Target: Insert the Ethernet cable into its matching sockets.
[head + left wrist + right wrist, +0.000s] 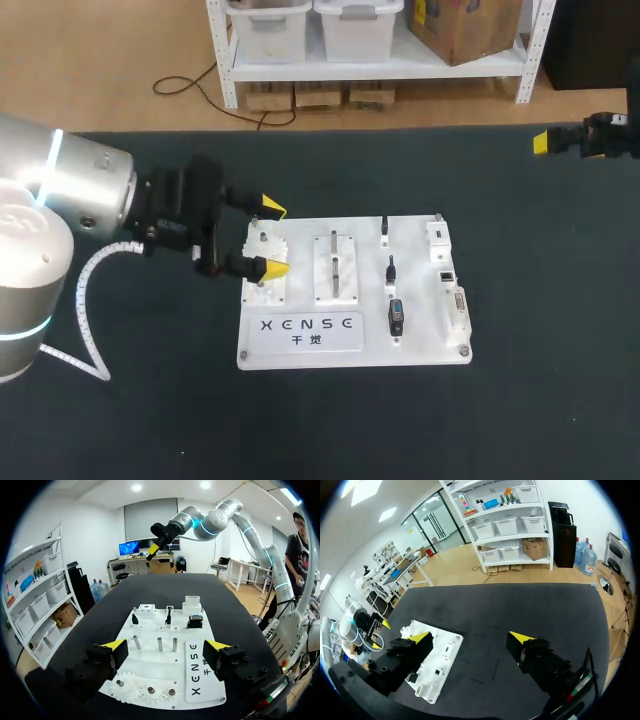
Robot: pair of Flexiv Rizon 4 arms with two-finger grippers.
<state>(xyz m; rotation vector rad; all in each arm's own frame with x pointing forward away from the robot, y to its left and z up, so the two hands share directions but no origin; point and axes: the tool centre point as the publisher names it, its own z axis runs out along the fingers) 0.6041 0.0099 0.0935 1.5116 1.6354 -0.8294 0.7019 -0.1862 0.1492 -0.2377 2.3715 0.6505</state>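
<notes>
A white practice board (300, 352) lies mid-table. Small black connectors (396, 316) stand in a row on its right half, beside white socket blocks (437, 236) at the right edge. I cannot tell which black part is the Ethernet cable. My left gripper (268, 238) hovers open over the board's left edge, above the white gears (266, 244). In the left wrist view the left gripper (165, 647) holds nothing, and the connectors (168, 617) lie ahead of it. My right gripper (545, 142) is far back at the right, well away from the board. In its own view the right gripper (470, 639) stands open and empty.
The board also carries upright metal pegs (159, 644) on a white plate (335, 268). Dark cloth (520, 400) covers the table all around the board. The right arm (200, 522) hangs high beyond the board's far end.
</notes>
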